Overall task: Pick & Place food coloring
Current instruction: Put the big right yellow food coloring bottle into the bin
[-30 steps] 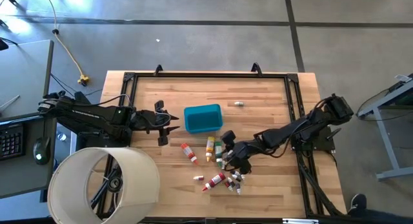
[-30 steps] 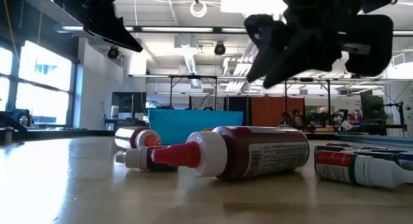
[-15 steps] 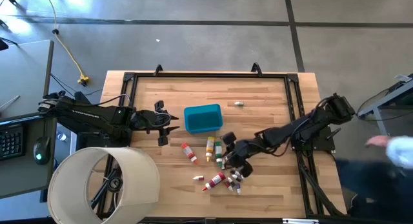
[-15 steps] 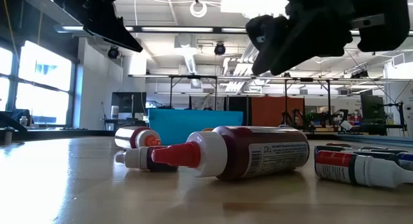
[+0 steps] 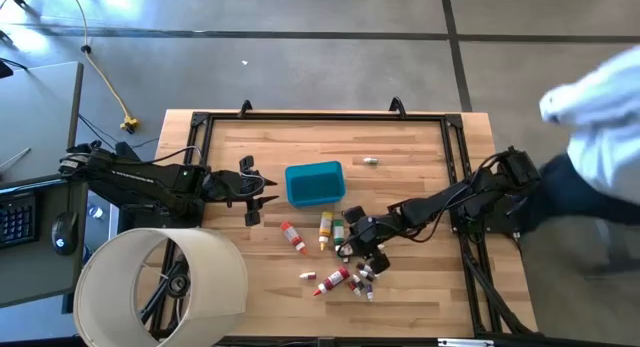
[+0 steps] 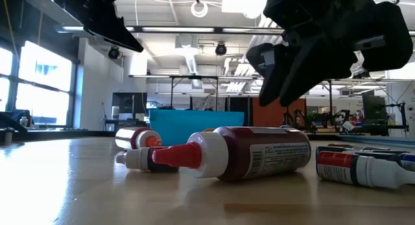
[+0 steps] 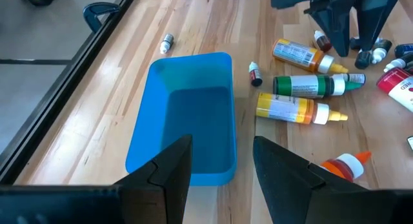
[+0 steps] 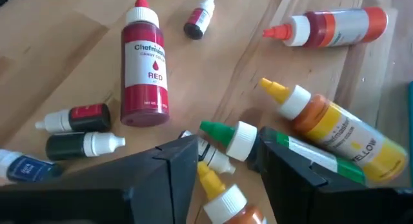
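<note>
Right tool (image 8: 222,166), jaws parted and empty, hovers over crowded food coloring (image 8: 145,62); bare table (image 5: 420,197) surrounds.

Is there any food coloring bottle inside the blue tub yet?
No. In the left wrist view the blue tub is empty, with the bottles lying on the table beside it.

1. A blue plastic tub (image 5: 314,183) sits open and upright near the middle of the wooden table (image 5: 400,147).
2. A large pale round shade (image 5: 160,285) overlaps the table's near left corner.
3. A person in a light top (image 5: 605,117) stands beyond the table's right edge.
4. A keyboard (image 5: 17,215) and mouse (image 5: 64,231) lie on a side desk at left.
</note>
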